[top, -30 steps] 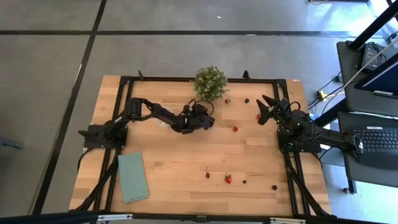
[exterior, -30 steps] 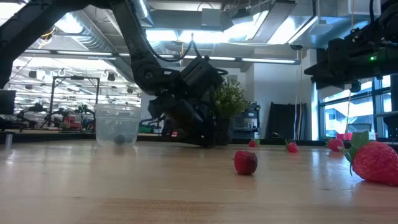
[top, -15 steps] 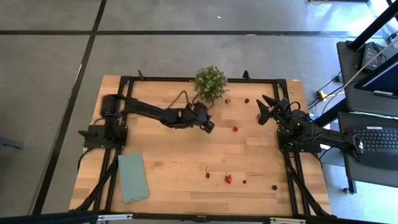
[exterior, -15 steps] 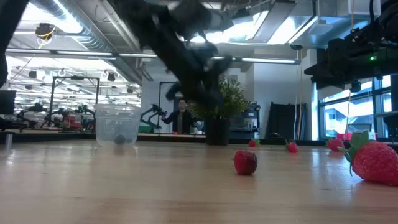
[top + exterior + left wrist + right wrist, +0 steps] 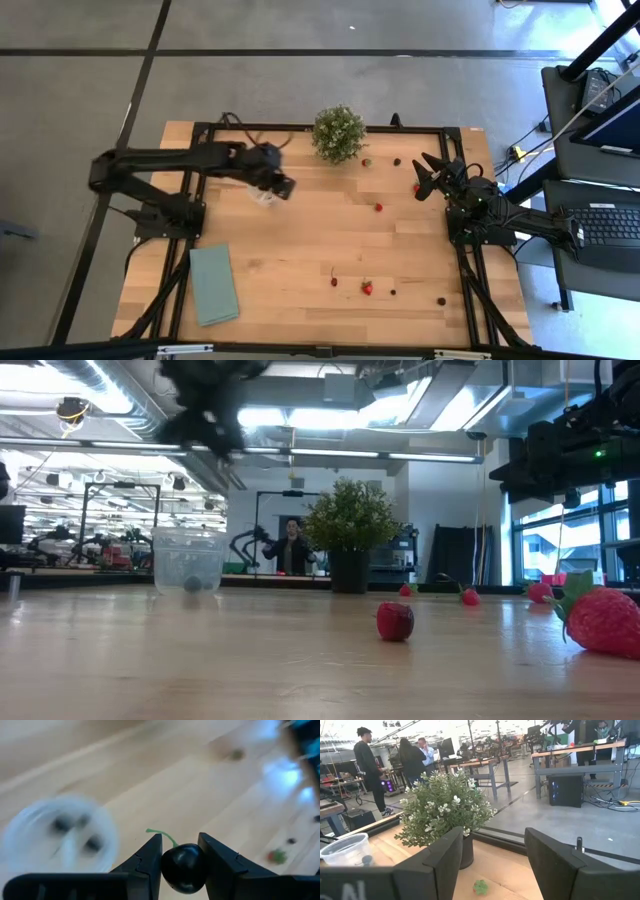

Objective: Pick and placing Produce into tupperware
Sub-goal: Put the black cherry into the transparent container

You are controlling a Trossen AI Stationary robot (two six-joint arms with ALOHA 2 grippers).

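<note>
high: left claw [image 5: 284, 187] above clear tupperware [image 5: 264, 195], upper left of counter [image 5: 300, 250]; right claw [image 5: 428, 173] spread wide at right edge; berries scattered lower right | low: tupperware [image 5: 188, 563] left, red cherry centre | left wrist: left claw [image 5: 181, 862] pinches dark cherry [image 5: 183, 868], tupperware [image 5: 60, 837] at left | right wrist: right claw [image 5: 492, 855] wide, holding nothing, potted plant [image 5: 445, 812] ahead

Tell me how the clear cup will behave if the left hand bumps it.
The clear cup looks thin-walled and holds only a few berries, so it probably slides or tips easily. The left hand, gripping a dark cherry, is above it, so release gently.
</note>
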